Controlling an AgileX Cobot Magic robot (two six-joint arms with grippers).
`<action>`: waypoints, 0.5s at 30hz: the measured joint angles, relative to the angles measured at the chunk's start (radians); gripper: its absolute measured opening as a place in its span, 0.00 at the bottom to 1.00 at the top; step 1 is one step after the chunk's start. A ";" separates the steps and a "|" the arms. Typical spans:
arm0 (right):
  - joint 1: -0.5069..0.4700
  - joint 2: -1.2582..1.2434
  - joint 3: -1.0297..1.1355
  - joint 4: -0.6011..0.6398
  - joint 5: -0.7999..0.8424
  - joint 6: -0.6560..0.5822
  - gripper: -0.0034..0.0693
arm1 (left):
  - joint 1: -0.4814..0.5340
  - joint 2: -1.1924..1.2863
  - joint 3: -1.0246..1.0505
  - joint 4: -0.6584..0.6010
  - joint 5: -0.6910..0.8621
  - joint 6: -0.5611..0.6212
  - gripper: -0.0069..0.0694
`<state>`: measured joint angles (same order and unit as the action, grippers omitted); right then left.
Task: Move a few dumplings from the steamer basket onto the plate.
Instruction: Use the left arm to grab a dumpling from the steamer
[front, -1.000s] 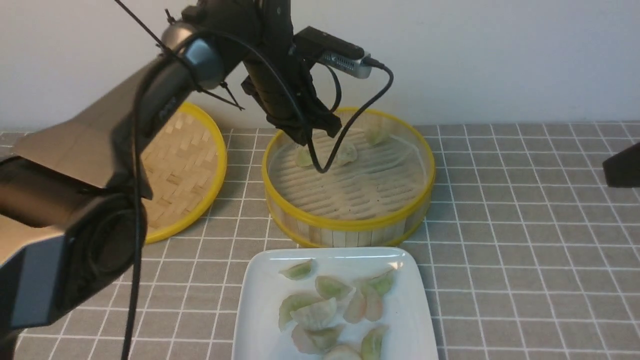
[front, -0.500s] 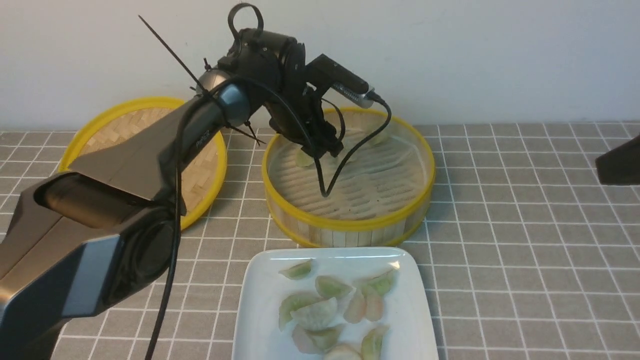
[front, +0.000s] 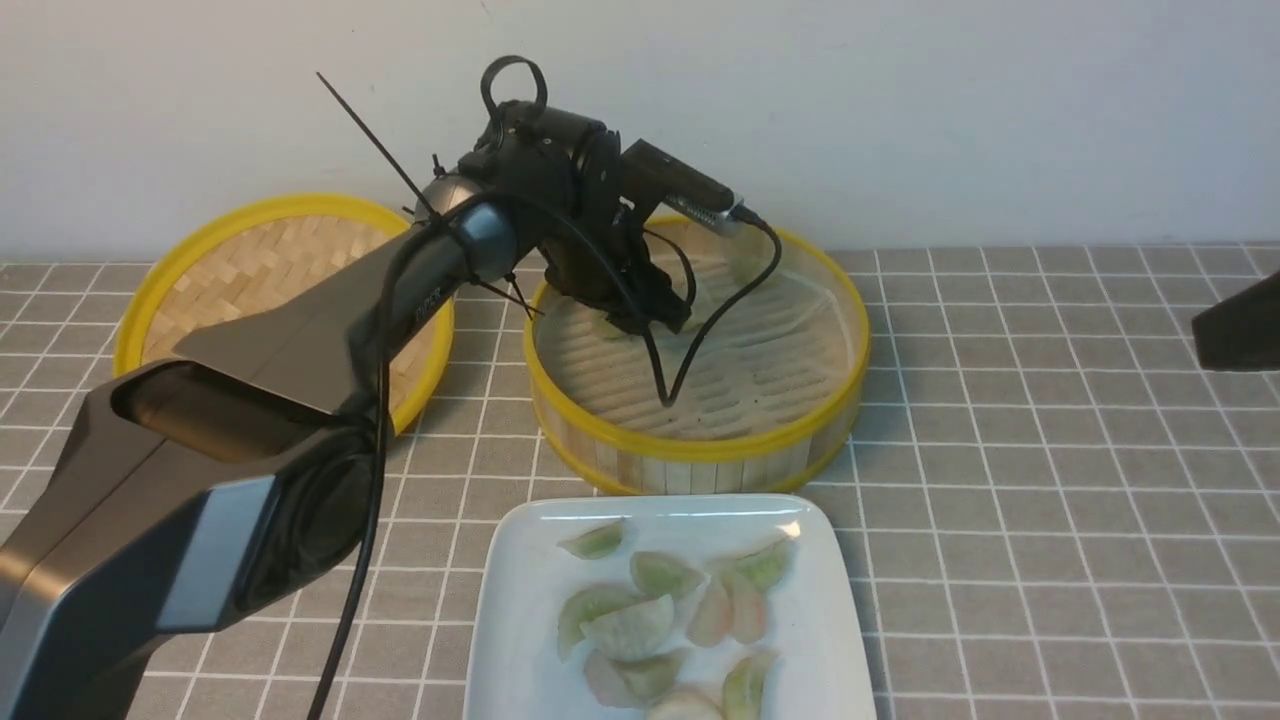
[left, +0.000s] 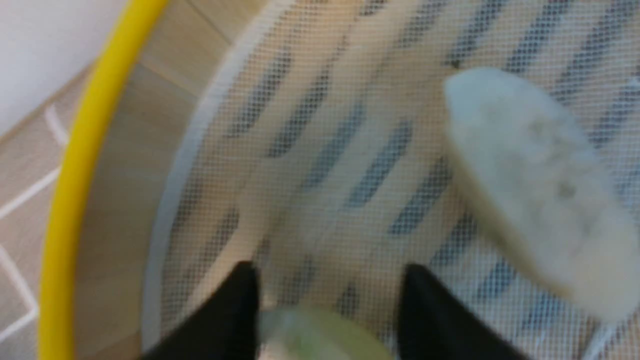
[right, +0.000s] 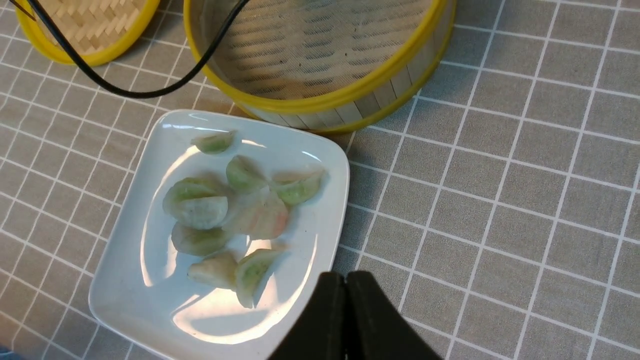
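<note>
The steamer basket (front: 700, 445) stands mid-table. My left gripper (front: 650, 320) reaches down onto its floor near the back left. In the left wrist view the left gripper (left: 330, 267) has its two black fingers against either side of a green dumpling (left: 320, 335) lying on the mesh. A whitish dumpling (left: 535, 190) lies just beyond it, and another dumpling (front: 748, 268) rests by the back wall. The white plate (front: 520, 560) in front holds several dumplings (front: 630, 625). My right gripper (right: 346, 280) hangs shut and empty well to the right of the plate.
The flat woven lid (front: 250, 270) lies left of the basket, partly behind my left arm. The left wrist camera's black cable (front: 665, 395) droops into the basket. A dark part of my right arm (front: 1240, 335) shows at the right edge. Grey checked cloth covers the table.
My left arm has come down and forward into the basket. Its fingers spread wide, then drew in around the green dumpling. The right arm has stayed put.
</note>
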<state>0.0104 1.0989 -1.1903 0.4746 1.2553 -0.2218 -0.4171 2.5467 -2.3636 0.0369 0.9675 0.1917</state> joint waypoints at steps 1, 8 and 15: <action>0.000 0.000 0.000 0.001 0.000 0.000 0.03 | 0.000 0.000 0.000 0.001 0.026 -0.004 0.32; 0.000 0.000 0.000 0.027 0.000 -0.001 0.03 | 0.000 -0.027 0.007 0.006 0.122 -0.018 0.08; 0.000 0.000 0.000 0.047 0.000 -0.003 0.03 | 0.000 -0.140 0.008 -0.012 0.251 -0.025 0.08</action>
<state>0.0104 1.0989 -1.1903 0.5220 1.2553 -0.2246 -0.4176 2.4067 -2.3553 0.0245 1.2182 0.1668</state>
